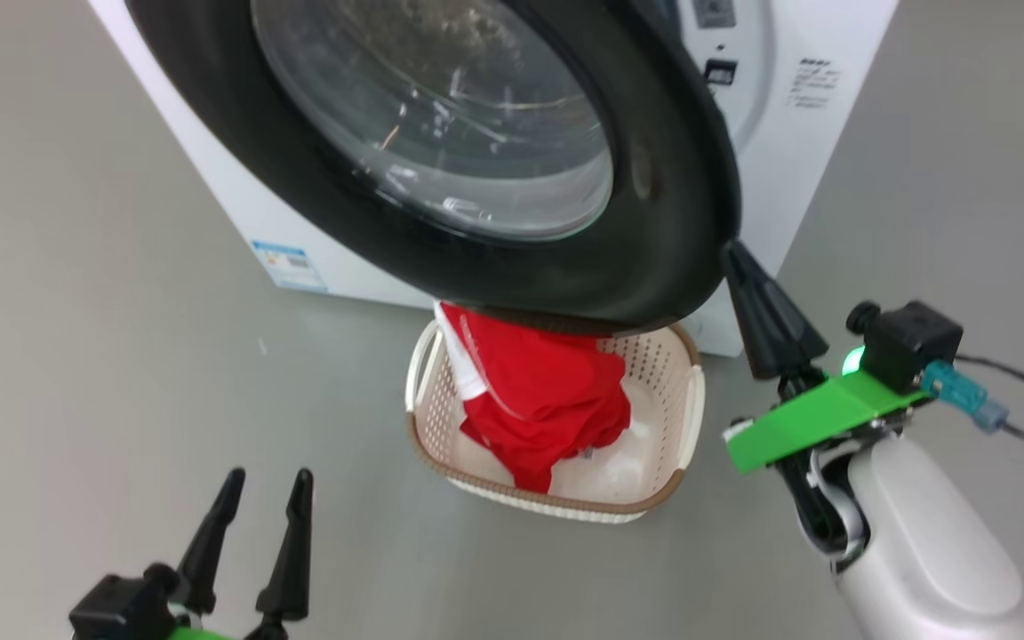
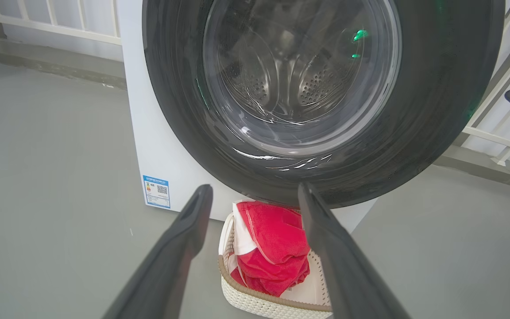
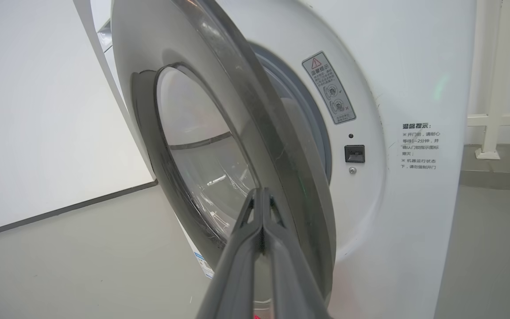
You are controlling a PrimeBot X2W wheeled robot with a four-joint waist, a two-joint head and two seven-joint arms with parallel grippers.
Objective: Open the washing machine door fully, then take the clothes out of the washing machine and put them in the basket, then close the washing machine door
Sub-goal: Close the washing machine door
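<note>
The washing machine [image 1: 796,178] is a big white box with smooth painted panels, standing just beyond the right claw [image 1: 732,253]. Its door [image 1: 654,222] is a large round disc hanging ajar. It has a wide glossy black rim around a clear domed window [image 1: 441,116], and the inner face looks pale grey in the right wrist view.

The coming move turns on that door. Its free edge lies right at the tips of the right claw, and the disc stretches away to the claw's left toward the hinge side. The machine's front and its small dark latch socket [image 3: 354,153] lie ahead, past the edge. The right claw is pressed fully together, holding nothing, its tips meeting the rim's edge in the head view, though real contact cannot be told. It looks placed to push the door home, so closing seems to be the step in hand.

The left claw [image 1: 269,477] is spread wide and empty, high above the grey floor [image 1: 121,356], well apart from the door, so the right arm is much the nearer.

Below the door and to the right claw's lower left sits the basket [image 1: 685,418], cream perforated plastic with a brown woven-look rim. The clothes [image 1: 548,391], soft bright red fabric with white trim, lie heaped inside it.

A small blue label [image 1: 292,264] sits low on the machine's front.
</note>
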